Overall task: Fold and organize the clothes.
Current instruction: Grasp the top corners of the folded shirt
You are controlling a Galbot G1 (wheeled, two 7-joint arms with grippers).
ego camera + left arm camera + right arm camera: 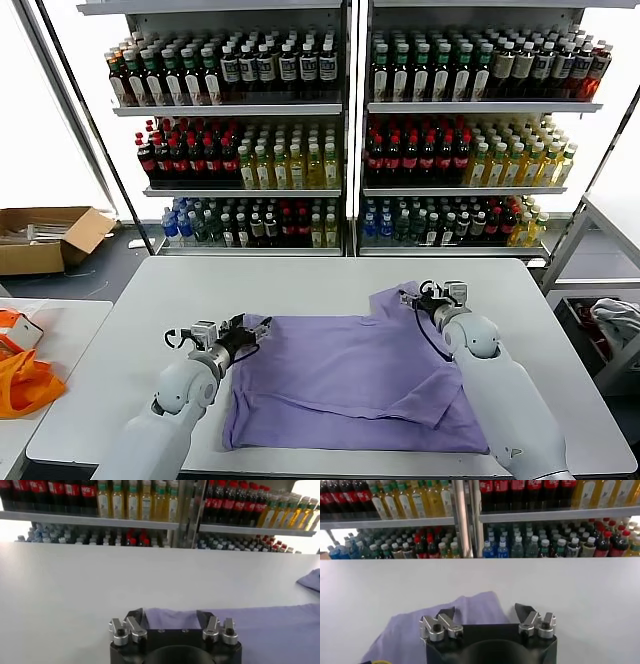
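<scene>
One of the clothes, a lavender T-shirt [350, 380], lies spread flat on the white table [300, 285], plain side up. My left gripper [245, 335] sits low at the shirt's far left edge. Its jaws stand apart, and the cloth edge [170, 617] lies between the fingertips of the left gripper [171, 617]. My right gripper [430, 297] is at the far right sleeve corner. The right gripper [485, 614] is open too, with the sleeve tip [470, 607] lying between its fingers on the table.
Shelves of drink bottles [340, 130] stand behind the table. At the left, an orange plastic bag [25, 380] rests on a lower side table and a cardboard box [45, 235] sits on the floor. A bin with pale cloth [615, 320] is at the right.
</scene>
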